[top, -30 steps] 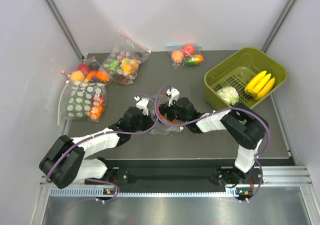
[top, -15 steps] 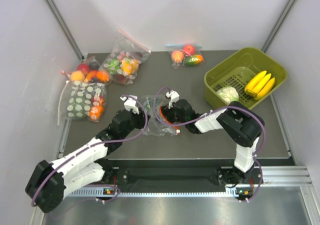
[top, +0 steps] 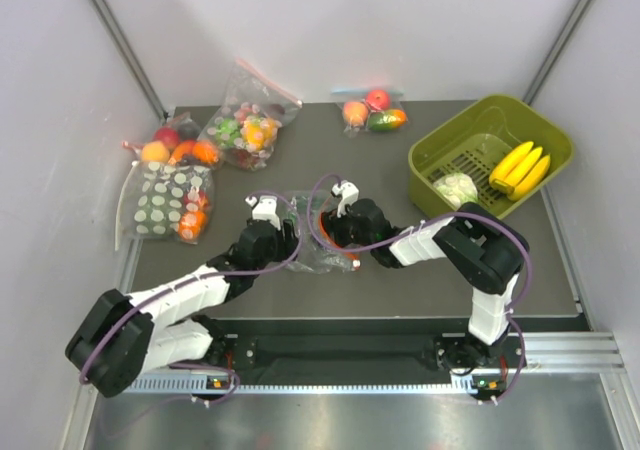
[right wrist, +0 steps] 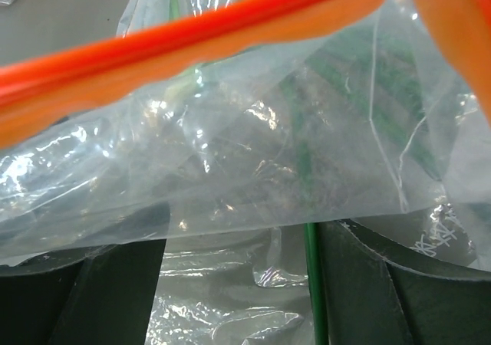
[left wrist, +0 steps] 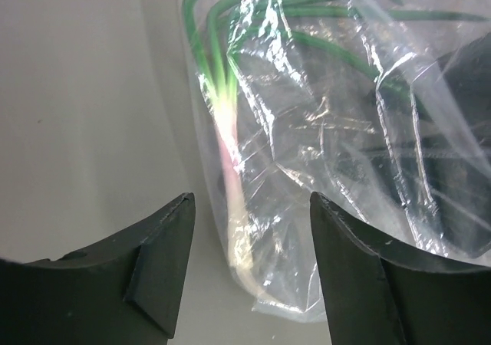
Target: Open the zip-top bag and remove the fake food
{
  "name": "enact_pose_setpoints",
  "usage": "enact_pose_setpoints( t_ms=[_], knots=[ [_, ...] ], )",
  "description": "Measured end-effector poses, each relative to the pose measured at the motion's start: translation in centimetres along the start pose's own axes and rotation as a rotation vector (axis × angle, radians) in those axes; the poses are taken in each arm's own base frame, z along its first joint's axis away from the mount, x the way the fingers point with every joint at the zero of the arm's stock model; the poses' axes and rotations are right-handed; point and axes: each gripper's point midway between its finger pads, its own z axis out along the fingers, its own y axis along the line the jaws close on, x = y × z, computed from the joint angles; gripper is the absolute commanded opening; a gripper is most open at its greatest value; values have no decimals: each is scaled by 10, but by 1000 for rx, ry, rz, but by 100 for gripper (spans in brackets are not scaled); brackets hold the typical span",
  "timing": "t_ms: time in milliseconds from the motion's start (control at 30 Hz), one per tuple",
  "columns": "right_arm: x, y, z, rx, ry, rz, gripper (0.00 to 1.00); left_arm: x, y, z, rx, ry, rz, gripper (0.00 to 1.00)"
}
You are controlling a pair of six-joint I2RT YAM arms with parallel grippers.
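The zip-top bag (top: 318, 242) lies crumpled at the middle of the mat between my two grippers. Its clear plastic (left wrist: 322, 130) holds a green onion (left wrist: 230, 169) with a white-pink stalk. My left gripper (top: 289, 236) is open, its fingers astride the bag's lower corner without touching it (left wrist: 253, 234). My right gripper (top: 326, 234) is at the bag's mouth, below the orange zip strip (right wrist: 192, 42). Its fingers (right wrist: 115, 284) stand apart under a layer of plastic, pinching nothing. Yellow bananas (top: 520, 167) and a white cauliflower lie in the green basket (top: 545, 130).
At the back left are a white-dotted bag (top: 170, 205), a pile of fruit (top: 175, 148) and a clear bag of small coloured pieces (top: 245, 125). A small bag with a peach and an apple (top: 373, 112) sits at the back centre. Walls close in both sides.
My left gripper has opened and let go of the bag, drawing back a little to the left. The bag has slumped on the mat. The right arm has hardly moved.
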Motion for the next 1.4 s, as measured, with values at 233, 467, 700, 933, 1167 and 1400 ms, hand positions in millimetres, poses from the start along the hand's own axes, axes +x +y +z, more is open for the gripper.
enact_pose_setpoints(
  t_ms=[233, 467, 700, 933, 1167, 1400],
  knots=[
    [1, 4, 0, -7, 2, -5, 72, 9, 0, 13, 29, 21, -28, 58],
    [7, 10, 0, -16, 19, -20, 61, 30, -1, 22, 57, 82, -34, 26],
    [7, 17, 1, -25, 31, -28, 60, 29, -17, 20, 151, 92, -25, 19],
    [-7, 20, 5, -14, -4, -9, 57, 31, -33, 15, 258, 97, -2, 11],
    [-28, 19, 11, 18, -53, -1, 56, 32, -40, 12, 304, 100, 14, 2],
    [-37, 1, 8, 71, -75, 8, 63, 33, -43, 11, 325, 108, 18, 0]
  ],
)
